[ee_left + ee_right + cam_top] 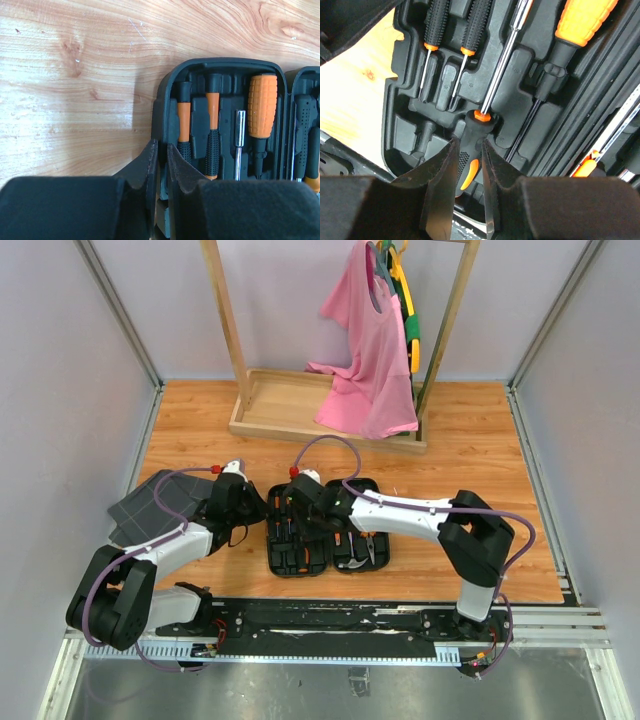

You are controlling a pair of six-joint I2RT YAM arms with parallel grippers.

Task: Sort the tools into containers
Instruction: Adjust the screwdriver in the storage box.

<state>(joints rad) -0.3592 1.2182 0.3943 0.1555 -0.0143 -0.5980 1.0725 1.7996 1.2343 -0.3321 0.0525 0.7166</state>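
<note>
The black tool case (272,562) lies open on the wooden table between my arms. My left gripper (258,508) is shut on the left wall of the case (165,100), one finger outside and one inside. In the slots beside it sit two slim orange-and-black screwdrivers (184,120), a steel bar (240,135) and a thick orange-handled screwdriver (262,105). My right gripper (469,141) is closing on the black-and-orange handle of a long screwdriver (479,120), which lies over the moulded slots of the case (410,107) with its steel shaft pointing away. Two small screwdrivers (436,20) rest in slots beyond it.
A dark grey grid-patterned fabric (150,502) lies left of the case, partly under my left arm. At the back stands a wooden rack with a tray base (290,405) and a pink shirt (365,360) hanging from it. A metal rail (330,625) runs along the near edge.
</note>
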